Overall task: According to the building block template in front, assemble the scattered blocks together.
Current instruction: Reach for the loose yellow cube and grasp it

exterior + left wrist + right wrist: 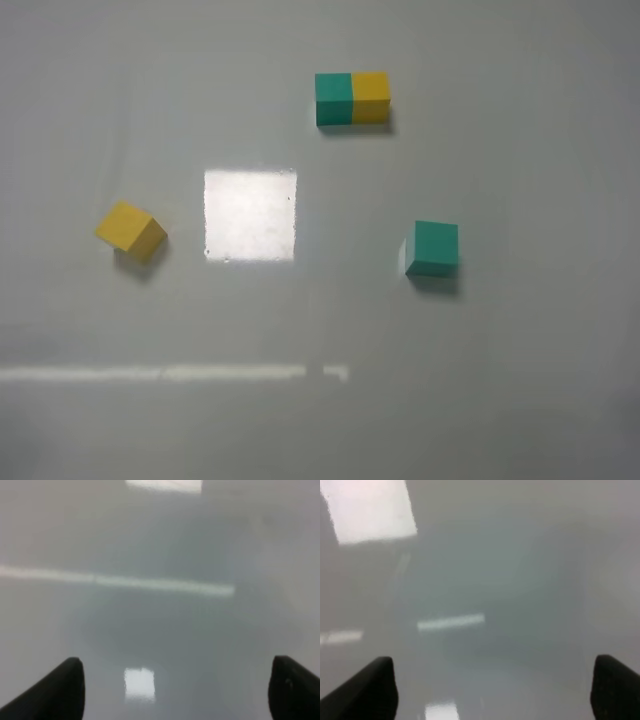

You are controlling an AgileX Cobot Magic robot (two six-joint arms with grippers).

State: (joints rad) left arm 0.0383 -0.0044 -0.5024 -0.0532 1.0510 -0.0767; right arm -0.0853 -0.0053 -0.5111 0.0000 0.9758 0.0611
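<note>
In the exterior high view the template (352,98), a joined teal-and-yellow bar, lies at the back, right of centre. The loose yellow cube (131,231) sits at the left, turned at an angle. The loose teal-green cube (432,248) sits at the right, square to the table. No arm shows in that view. The left gripper (175,687) is open and empty over bare table, its dark fingertips (55,692) wide apart. The right gripper (492,690) is open and empty too, its fingertips (367,690) wide apart. No cube shows in either wrist view.
The grey table (520,400) has a bright square glare patch (250,215) between the two loose cubes and a thin light streak (170,373) nearer the front. Nothing else stands on it.
</note>
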